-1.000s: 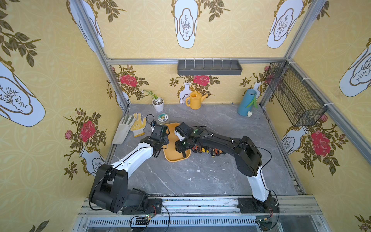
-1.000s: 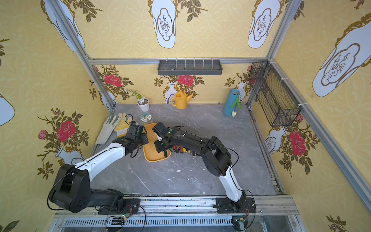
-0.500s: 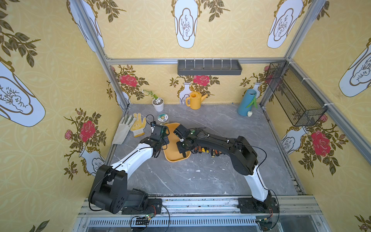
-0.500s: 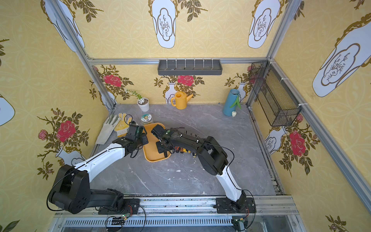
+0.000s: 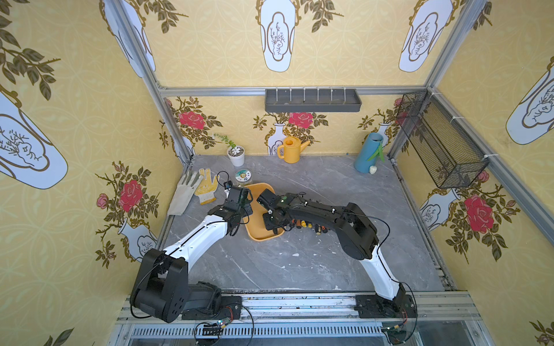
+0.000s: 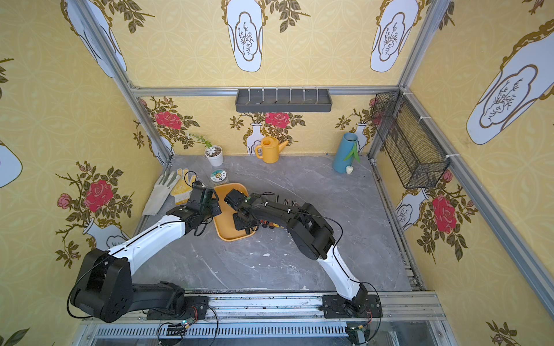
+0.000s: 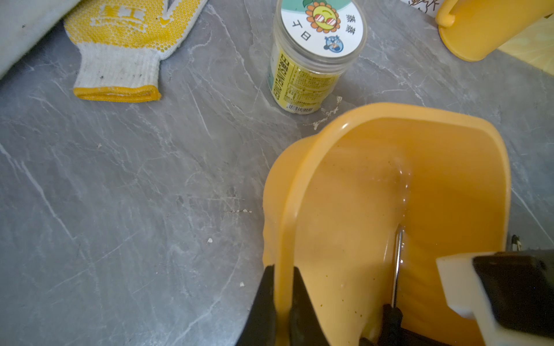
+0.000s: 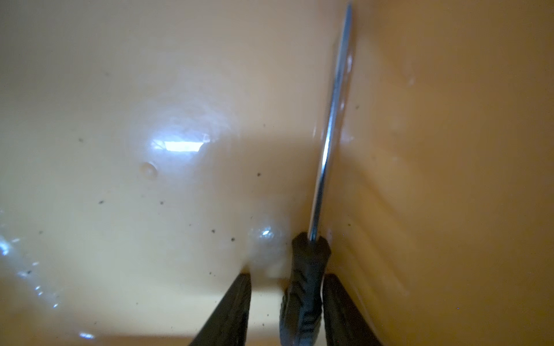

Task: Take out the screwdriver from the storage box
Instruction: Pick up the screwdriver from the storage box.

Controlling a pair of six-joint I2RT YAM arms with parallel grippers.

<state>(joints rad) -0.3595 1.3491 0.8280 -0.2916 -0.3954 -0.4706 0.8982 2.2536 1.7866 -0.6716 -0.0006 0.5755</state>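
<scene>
The yellow-orange storage box [image 5: 260, 234] [image 6: 230, 234] lies between my two arms on the grey table. My left gripper [image 7: 281, 269] [image 5: 245, 213] is shut on the box's left rim [image 7: 389, 109], one finger inside and one outside. The screwdriver [image 8: 306, 269] lies on the box floor against a side wall, with a black ribbed handle and a steel shaft [image 7: 397, 263]. My right gripper [image 8: 287, 275] [image 5: 274, 223] is down inside the box, its jaws either side of the handle. One finger is at the handle; a gap remains on the other side, so it is open.
Several other screwdrivers [image 5: 305, 224] lie in a row on the table right of the box, under my right arm. A labelled jar [image 5: 243, 176] and gloves [image 5: 207, 187] lie behind and left of the box. A watering can [image 5: 290, 149], flower pot [image 5: 236, 155] and blue vase [image 5: 367, 152] line the back wall.
My right gripper has moved down into the box and its jaws have narrowed round the screwdriver handle. The left arm and the box have not moved.
</scene>
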